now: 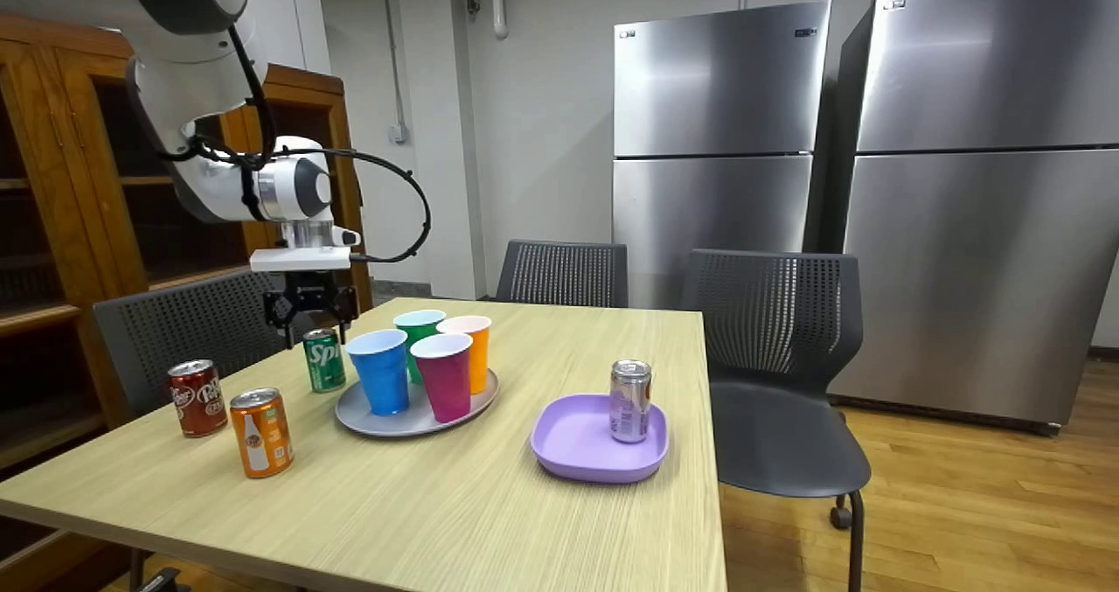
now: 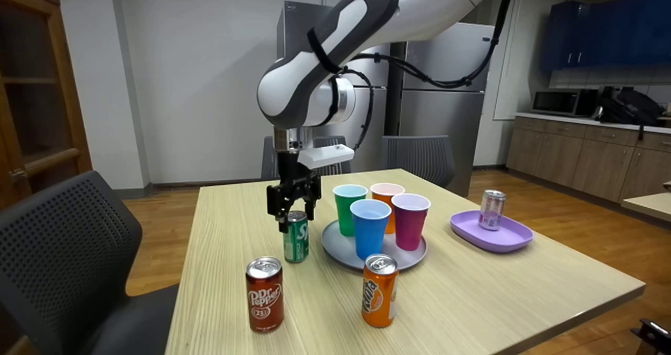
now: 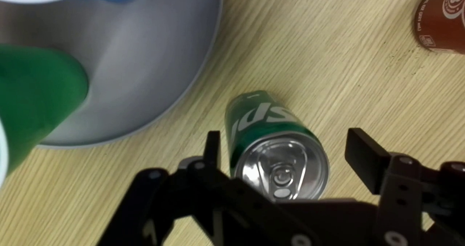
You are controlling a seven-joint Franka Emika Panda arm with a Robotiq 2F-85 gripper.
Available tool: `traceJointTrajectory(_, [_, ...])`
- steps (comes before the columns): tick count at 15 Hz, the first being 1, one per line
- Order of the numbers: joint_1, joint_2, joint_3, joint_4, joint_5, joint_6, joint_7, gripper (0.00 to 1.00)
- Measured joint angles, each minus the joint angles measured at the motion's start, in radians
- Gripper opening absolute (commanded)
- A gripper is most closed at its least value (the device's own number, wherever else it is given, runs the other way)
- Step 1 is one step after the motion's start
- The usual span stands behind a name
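My gripper (image 1: pixel 316 337) is open and points down over the green Sprite can (image 1: pixel 325 363), which stands upright on the table. In the wrist view the spread fingers (image 3: pixel 284 144) lie either side of the can's silver top (image 3: pixel 281 166), with a gap at each side. In an exterior view the fingertips (image 2: pixel 296 221) are at about the height of the can's top (image 2: pixel 297 216). Beside the can is a grey plate (image 1: pixel 367 421) holding a blue cup (image 1: pixel 382 380), a green cup (image 2: pixel 346 213), an orange cup (image 1: pixel 479 360) and a magenta cup (image 1: pixel 446 380), all upright.
A Dr Pepper can (image 2: pixel 265 297) and an orange Fanta can (image 2: pixel 379 292) stand on the table (image 1: pixel 489 522). A purple tray (image 1: pixel 568 443) bears a silver-pink can (image 1: pixel 629 404). Dark chairs (image 1: pixel 769 347) stand around the table. A wooden cabinet (image 1: pixel 70 225) is behind the arm.
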Motion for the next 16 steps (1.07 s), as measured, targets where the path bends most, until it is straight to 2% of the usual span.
traceJointTrajectory(2, [0.0, 0.0, -0.001, 0.0, 0.0, -0.002, 0.0, 0.42])
traceJointTrajectory(3, [0.0, 0.0, -0.002, 0.001, 0.0, -0.003, 0.0, 0.38])
traceJointTrajectory(16, [0.0, -0.026, -0.005, -0.001, 0.0, -0.004, 0.0, 0.38])
